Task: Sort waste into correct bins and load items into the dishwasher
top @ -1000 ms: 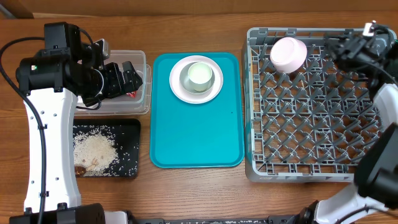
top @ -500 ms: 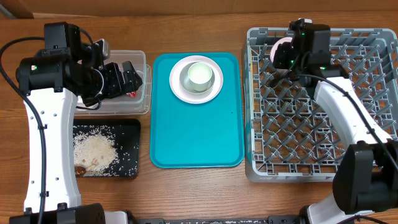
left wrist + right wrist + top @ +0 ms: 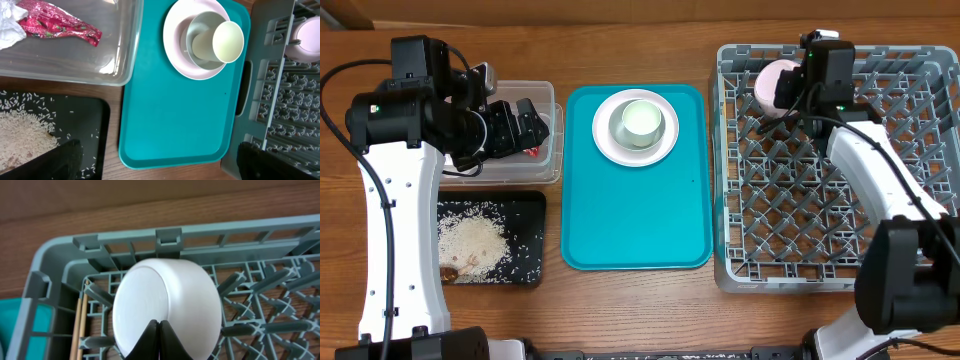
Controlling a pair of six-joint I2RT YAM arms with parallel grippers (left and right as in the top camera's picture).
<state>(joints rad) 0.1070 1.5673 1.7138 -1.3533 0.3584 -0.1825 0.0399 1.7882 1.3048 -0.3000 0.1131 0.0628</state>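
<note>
Bowl (image 3: 167,297), pale, round, tilted in rack (image 3: 167,236)

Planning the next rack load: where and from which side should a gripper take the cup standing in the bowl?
Probably take the cup by its rim, one finger inside, one outside, coming from above. Its mouth faces up, and the bowl walls in its lower body, so a side grasp looks blocked.

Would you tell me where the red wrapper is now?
Left wrist view, top left: the red wrapper lies inside the clear tub, beside the white napkin.
</note>
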